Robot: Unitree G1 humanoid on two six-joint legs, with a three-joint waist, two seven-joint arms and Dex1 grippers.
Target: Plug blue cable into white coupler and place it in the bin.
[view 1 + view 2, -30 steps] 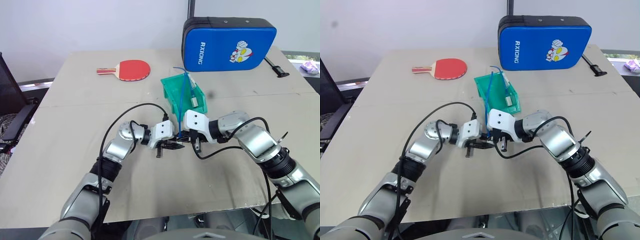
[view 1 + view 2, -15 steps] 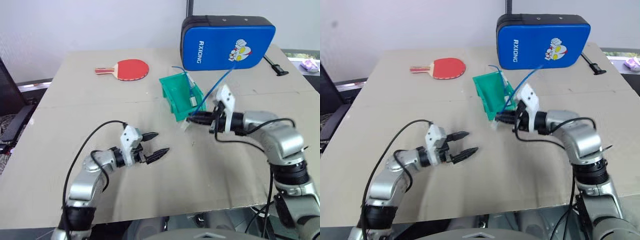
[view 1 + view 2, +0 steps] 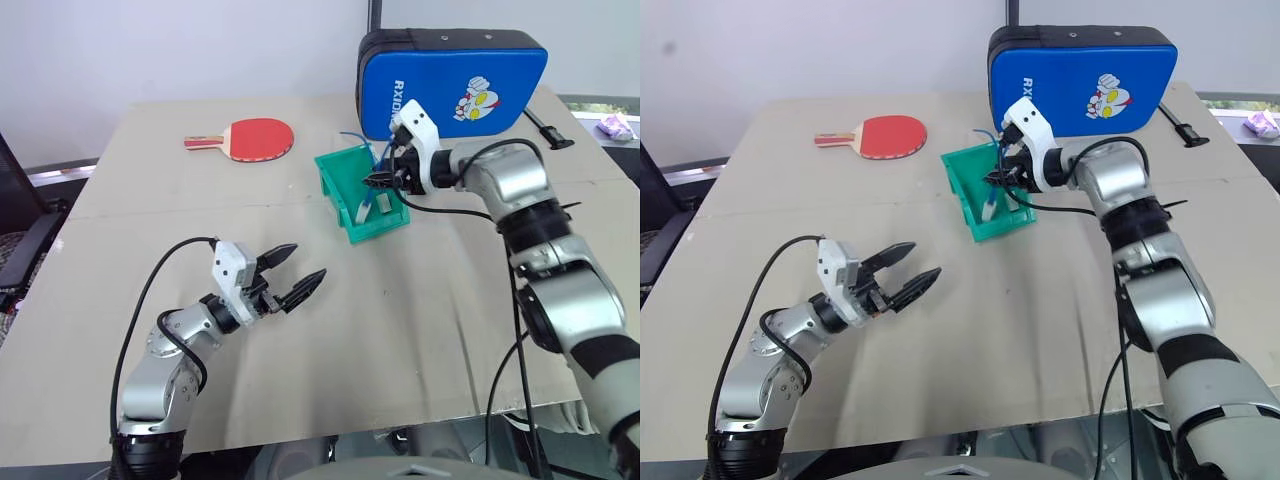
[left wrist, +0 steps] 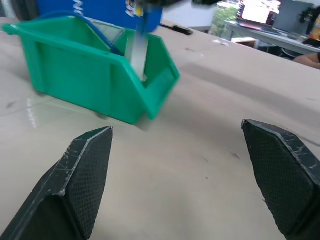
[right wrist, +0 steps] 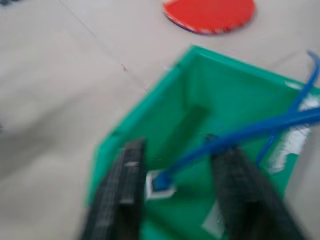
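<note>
Blue cable [image 5: 240,134] plugged into white coupler [image 5: 159,184], dropping into bin [image 3: 345,210] beneath parted right gripper [image 5: 175,170]; left gripper [image 3: 292,275] spread, idle over table's [image 3: 440,310] middle-left.

Head pair: high behind the arms, looking forward and down over the table [image 3: 120,250]; the two eyes share almost the whole scene.
Left wrist: low over the tabletop, facing the bin [image 4: 95,75] from near, level with its side.
Right wrist: close above the bin, looking down into it, paddle [image 5: 210,12] beyond.
Shared: the bin is in all views.
</note>
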